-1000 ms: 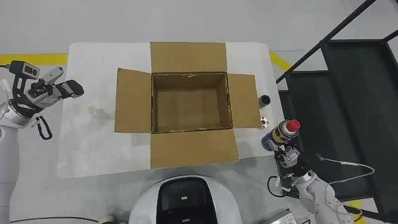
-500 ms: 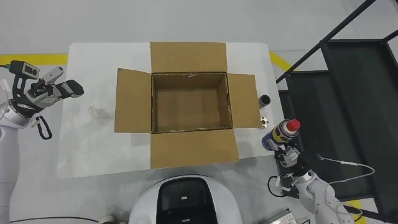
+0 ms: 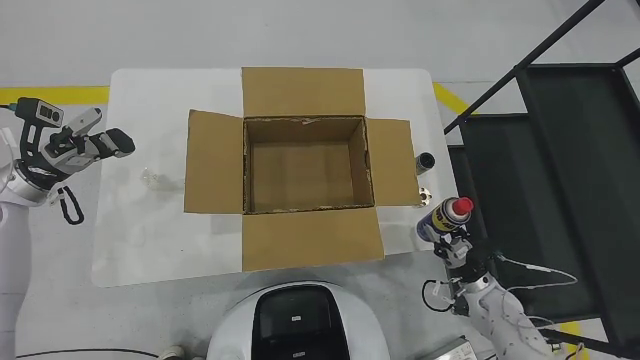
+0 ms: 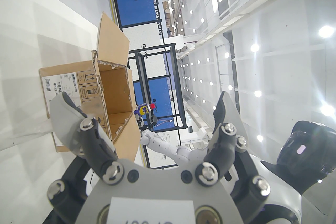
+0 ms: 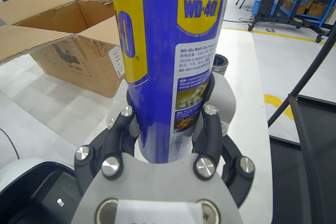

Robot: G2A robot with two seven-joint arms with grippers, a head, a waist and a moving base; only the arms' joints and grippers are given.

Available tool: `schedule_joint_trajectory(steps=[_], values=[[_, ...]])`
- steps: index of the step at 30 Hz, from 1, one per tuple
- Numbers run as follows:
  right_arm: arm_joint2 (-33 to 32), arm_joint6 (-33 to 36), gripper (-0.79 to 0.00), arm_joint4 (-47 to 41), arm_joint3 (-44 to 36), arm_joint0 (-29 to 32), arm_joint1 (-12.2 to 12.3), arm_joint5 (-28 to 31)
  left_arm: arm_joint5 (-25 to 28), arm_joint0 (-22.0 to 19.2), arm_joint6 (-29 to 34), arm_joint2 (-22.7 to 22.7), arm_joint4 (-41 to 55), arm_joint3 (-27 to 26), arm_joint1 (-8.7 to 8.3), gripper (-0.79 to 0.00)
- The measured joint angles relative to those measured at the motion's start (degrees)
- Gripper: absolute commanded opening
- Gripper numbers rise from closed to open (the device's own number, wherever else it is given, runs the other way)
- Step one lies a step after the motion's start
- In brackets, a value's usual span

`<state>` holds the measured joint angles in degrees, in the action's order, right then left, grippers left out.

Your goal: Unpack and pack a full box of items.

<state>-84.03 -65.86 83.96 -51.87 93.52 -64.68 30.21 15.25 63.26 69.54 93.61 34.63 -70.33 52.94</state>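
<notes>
We have the box (image 3: 308, 165) standing open in the middle of the bench (image 3: 140, 250), between our two tools. The left tool (image 3: 118, 143) sits at the bench's left edge, and a small clear item (image 3: 155, 177) lies on the bench between it and the box. The right tool (image 3: 452, 248) sits just off the bench's near right corner, with the spray can (image 3: 447, 217) held in it. Beyond that tool, a near flat metal piece and a far cylinder (image 3: 426, 160) are on the bench just beside the box's right flap.
</notes>
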Motion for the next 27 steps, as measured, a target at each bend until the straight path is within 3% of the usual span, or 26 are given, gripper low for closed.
schedule_joint_trajectory(steps=[12,27], values=[[4.88,-8.06,-0.785,0.16,17.24,-10.05,-1.62,-0.01,0.00,0.00,0.00,0.00,0.00,0.00,0.00,0.000],[8.97,-10.12,-0.785,-2.38,28.41,-17.74,-4.02,-1.92,0.00,0.00,0.00,0.00,0.00,0.00,0.00,0.000]])
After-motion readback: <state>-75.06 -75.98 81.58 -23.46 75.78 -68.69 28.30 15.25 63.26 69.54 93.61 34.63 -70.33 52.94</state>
